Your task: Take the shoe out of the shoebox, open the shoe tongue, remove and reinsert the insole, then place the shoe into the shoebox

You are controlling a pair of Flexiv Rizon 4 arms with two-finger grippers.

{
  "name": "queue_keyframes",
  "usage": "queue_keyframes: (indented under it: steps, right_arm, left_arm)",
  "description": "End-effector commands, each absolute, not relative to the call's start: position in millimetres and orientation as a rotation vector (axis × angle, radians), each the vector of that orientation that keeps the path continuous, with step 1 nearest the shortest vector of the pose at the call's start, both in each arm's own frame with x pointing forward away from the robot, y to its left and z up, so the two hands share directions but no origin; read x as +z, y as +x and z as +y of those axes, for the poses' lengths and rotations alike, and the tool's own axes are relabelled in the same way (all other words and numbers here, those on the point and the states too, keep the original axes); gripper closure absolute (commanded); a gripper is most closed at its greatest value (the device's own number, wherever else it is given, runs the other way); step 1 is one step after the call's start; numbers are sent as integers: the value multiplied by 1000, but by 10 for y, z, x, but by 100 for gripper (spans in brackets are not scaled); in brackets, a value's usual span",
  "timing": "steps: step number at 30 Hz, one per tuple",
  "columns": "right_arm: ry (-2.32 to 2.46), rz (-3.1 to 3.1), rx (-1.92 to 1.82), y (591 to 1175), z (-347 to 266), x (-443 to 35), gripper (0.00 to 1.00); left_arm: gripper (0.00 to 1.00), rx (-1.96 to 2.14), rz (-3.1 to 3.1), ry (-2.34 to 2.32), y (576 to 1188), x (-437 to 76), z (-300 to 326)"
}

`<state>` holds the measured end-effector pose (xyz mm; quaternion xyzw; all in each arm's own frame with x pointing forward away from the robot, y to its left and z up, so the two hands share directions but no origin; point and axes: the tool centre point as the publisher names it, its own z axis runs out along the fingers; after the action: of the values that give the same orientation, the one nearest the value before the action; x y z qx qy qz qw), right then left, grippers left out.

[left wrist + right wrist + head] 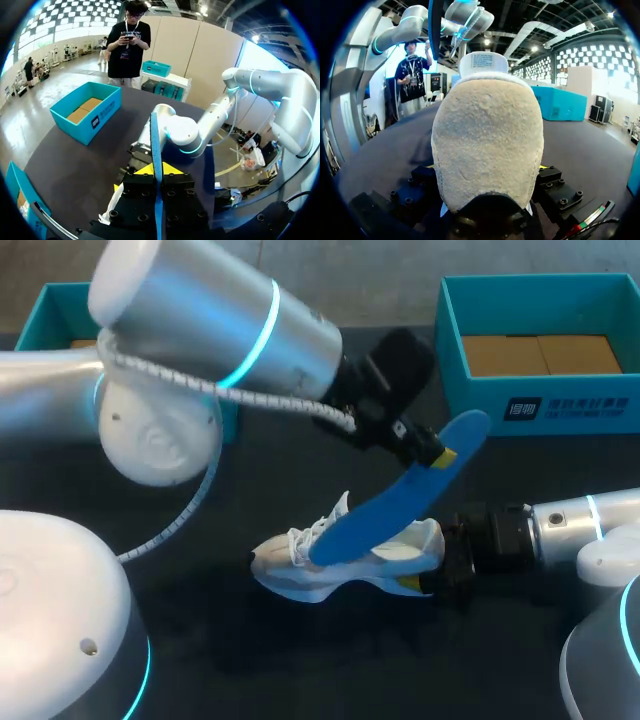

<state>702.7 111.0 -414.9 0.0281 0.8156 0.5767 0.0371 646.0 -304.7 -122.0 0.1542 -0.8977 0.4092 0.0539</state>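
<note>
Closest to the head camera, my left arm (200, 315) is crossing in from the left, and the left gripper (432, 452) is pinching the blue insole (400, 495) near its heel end. The insole is slanting down, with its toe end dipping to the mouth of the white shoe (300, 575). I cannot tell if it is inside yet. The shoe is lying on the dark table (250, 660), out of the teal shoebox (480, 400), which is sitting well apart at the far right. The right gripper (442, 565) is clamping the shoe by the heel.

Left wrist view: the insole (156, 145) is showing edge-on, squeezed between my fingers, with the right arm (200, 132) ahead.

Right wrist view: the shoe's heel (487, 145) is filling the space between my fingers, gripped from both sides. The insole (435, 25) is hanging above it.

Risks, as I judge them:
- The soft insole is being held at one end only, so pushing down may buckle it or snag the toe on the laces or tongue.
- A pinch that thin may let it swivel.
- The heel-only hold may let the shoe twist under the push.
</note>
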Motion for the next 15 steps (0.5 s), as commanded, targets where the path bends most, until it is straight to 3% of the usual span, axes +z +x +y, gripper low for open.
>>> queue_keyframes:
  steps: [1, 15]
  right_arm:
    - [88, 2507, 1765, 7015, 1122, -4146, 100]
    - [88, 2507, 1765, 7015, 1122, -4146, 100]
  left_arm:
    - [100, 1224, -2685, 435, 6468, -1036, -2858]
    - [100, 1280, -2637, 476, 6501, -863, -2790]
